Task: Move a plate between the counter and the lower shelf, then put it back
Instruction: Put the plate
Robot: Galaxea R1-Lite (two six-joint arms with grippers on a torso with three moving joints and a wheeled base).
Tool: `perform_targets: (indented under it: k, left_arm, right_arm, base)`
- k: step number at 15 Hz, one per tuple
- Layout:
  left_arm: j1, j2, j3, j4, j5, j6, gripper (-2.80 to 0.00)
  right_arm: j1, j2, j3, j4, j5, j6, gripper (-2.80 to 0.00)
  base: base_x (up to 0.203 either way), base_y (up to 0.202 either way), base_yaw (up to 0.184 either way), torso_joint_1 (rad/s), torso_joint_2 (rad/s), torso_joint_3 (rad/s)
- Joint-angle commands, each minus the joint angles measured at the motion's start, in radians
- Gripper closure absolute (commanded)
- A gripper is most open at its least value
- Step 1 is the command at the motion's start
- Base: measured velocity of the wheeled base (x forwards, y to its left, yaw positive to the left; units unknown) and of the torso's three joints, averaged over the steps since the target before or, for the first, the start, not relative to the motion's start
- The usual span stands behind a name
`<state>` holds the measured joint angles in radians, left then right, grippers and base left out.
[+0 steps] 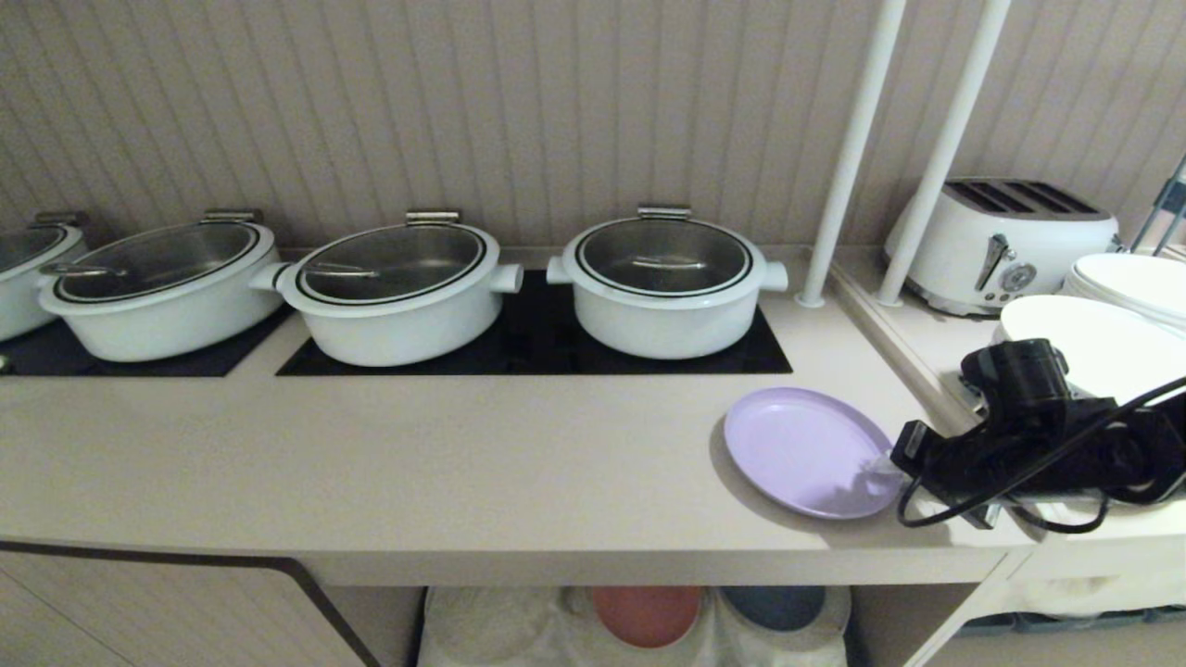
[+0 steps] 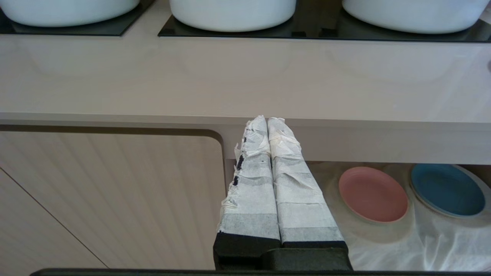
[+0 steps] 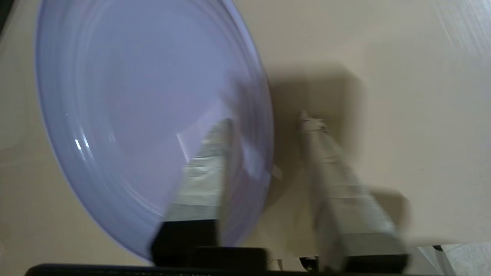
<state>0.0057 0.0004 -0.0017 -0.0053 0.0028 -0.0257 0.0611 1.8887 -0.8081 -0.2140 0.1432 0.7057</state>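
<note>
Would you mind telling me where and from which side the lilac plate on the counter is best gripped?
Grip the lilac plate by its low raised rim on the edge nearest the right gripper, coming in from the right. It lies flat on the counter, so only the rim offers a pinch: one finger over the inside, the other outside. The open fingers already straddle it.

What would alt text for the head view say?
A lilac plate lies on a beige counter, the robot's right gripper at its rim. Behind stand four white pots; below, a shelf holds pink and blue plates.
</note>
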Motion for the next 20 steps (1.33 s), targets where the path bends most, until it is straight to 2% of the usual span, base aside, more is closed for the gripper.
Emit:
perform_targets:
  k: [1,10,16,18,20]
  left_arm:
    - [0.0,0.001,0.0,-0.001,0.0,0.0,0.0]
    - [0.0,0.001,0.0,-0.001,0.0,0.0,0.0]
    - [0.0,0.001,0.0,-0.001,0.0,0.0,0.0]
    - [0.0,0.001,0.0,-0.001,0.0,0.0,0.0]
    - [0.0,0.001,0.0,-0.001,0.0,0.0,0.0]
  right_arm:
    - [-0.001,-0.007,0.001,-0.002,0.001,0.004,-2.8]
    - [-0.004,-0.129,0.015,0.019,0.001,0.001,-2.8]
    - [-0.001,-0.291,0.139,0.045,-0.001,-0.016,-2.8]
    - [0.002,-0.36,0.175,0.047,-0.001,-0.056,-2.8]
    - [0.002,-0.426,0.223,0.053,-0.002,-0.178,-2.8]
  base:
    - [0.0,0.0,0.0,0.0,0.0,0.0]
    - [0.0,0.0,0.0,0.0,0.0,0.0]
    - [0.0,0.0,0.0,0.0,0.0,0.0]
    - [0.0,0.0,0.0,0.0,0.0,0.0]
    - [0.0,0.0,0.0,0.0,0.0,0.0]
